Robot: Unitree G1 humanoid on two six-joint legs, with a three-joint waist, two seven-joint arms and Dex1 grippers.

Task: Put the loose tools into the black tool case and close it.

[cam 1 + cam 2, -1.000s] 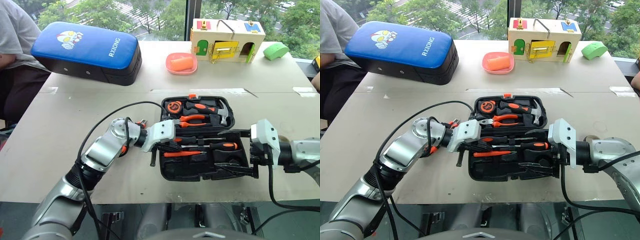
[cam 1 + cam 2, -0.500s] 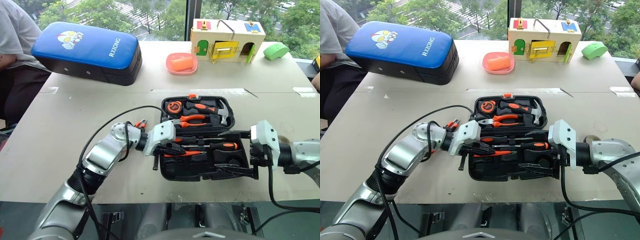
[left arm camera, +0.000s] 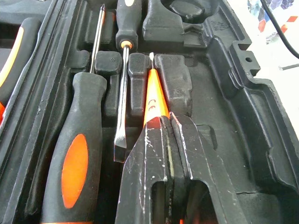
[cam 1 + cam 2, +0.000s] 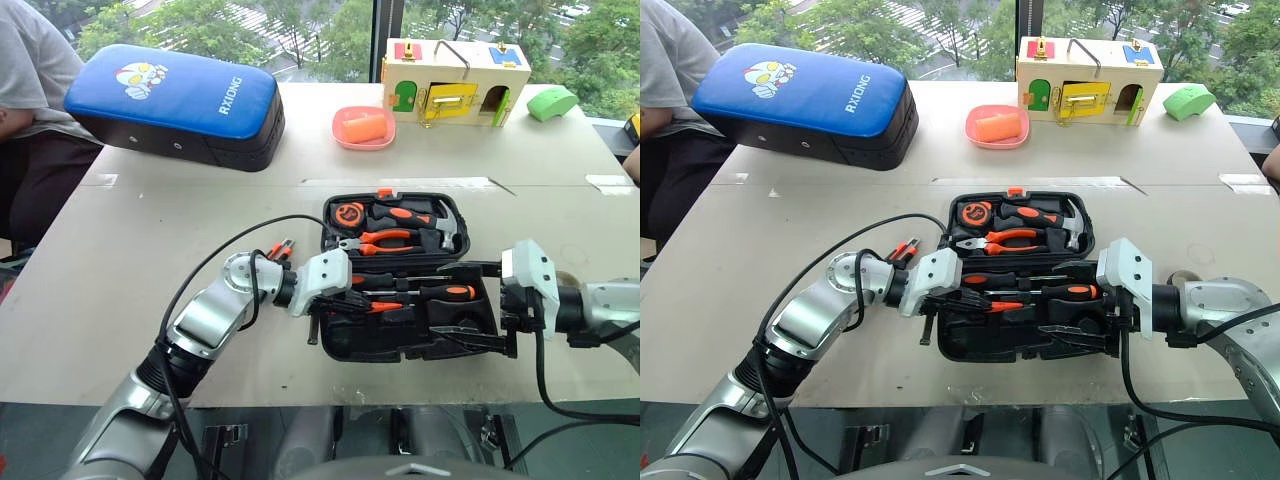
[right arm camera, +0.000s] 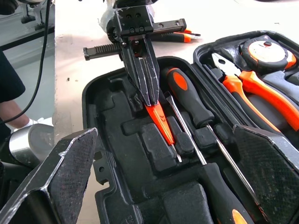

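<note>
The black tool case [image 4: 410, 345] lies open on the table [image 4: 120, 300], near the front edge. Its upper half holds the hammer [image 4: 440, 225], pliers [image 4: 385, 238] and round tape measure [image 4: 348, 213].

The left gripper [image 5: 148, 95] reaches into the case's lower half from the case's left side. Its two fingers are pressed together on the slim orange tester screwdriver [image 3: 154, 100], gripping the handle end. The tester's tip points along a narrow recess, just beside the two black-and-orange screwdrivers [image 3: 77, 154], which lie seated in adjacent recesses.

The right gripper [image 4: 508, 295] is at the right end of the case with its fingers spread fully apart, holding nothing. One finger lies along the front right rim of the case.

A black-and-orange utility knife [image 5: 175, 33] lies on the table just outside the case's left side.
</note>
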